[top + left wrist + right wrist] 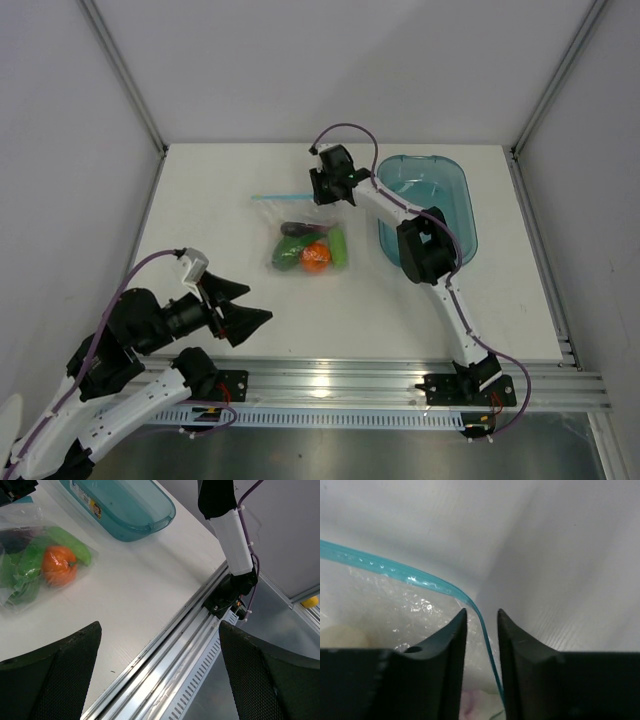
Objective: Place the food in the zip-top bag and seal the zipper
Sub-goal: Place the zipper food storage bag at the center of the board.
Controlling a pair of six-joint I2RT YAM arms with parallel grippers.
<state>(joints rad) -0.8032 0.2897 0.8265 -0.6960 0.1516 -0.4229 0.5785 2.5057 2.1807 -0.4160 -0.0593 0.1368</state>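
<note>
Though parted only narrowly, clamps nothing with the right tool (482, 611): straddles the thin blue zipper (395, 570) at the right end of the mouth of the bag (285, 218), with a sliver of gap on either side of the strip. Hangs the left tool (159, 626) spread wide and empty by the near edge of the tabletop (220, 180), toward the left corner, well apart from the bag. Shows the bag lying at the middle of the tabletop, mouth toward the far edge, with a purple eggplant (298, 229), green pieces (287, 253) and an orange piece (316, 258) inside, and a blue tray (452, 200) near it toward the right edge.
</note>
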